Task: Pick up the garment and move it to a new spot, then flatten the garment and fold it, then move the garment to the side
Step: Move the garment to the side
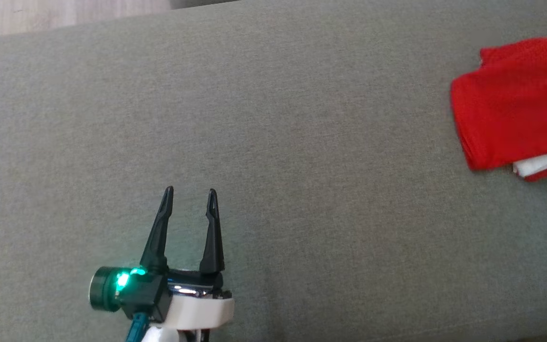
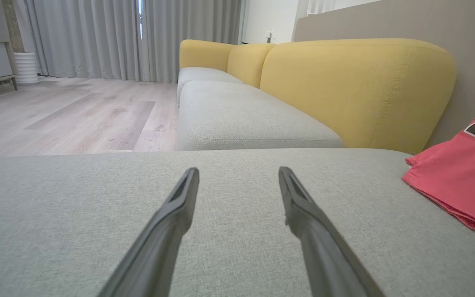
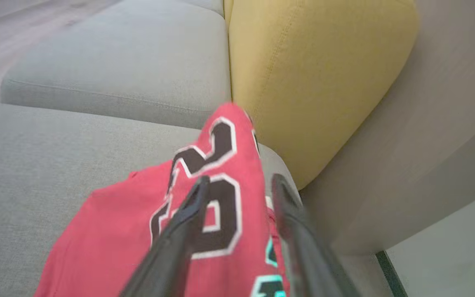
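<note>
Garment (image 1: 511,118) red, folded, on grey seat cushion (image 1: 302,166), robot's right | left gripper (image 1: 191,191) nearest, over bare cushion, jaws wide, empty | right gripper (image 3: 241,179) above garment's number print, jaws parted, nothing pinched | yellow backrest (image 3: 311,74) behind

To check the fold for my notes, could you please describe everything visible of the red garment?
The red garment is a jersey-like fabric top with black, white-edged numerals. It lies folded into a compact, slightly rumpled stack, a white layer peeking out at one edge, on the grey seat cushion at the robot's right, near the yellow backrest. The right tool hangs over it, jaws apart; contact cannot be told.
</note>
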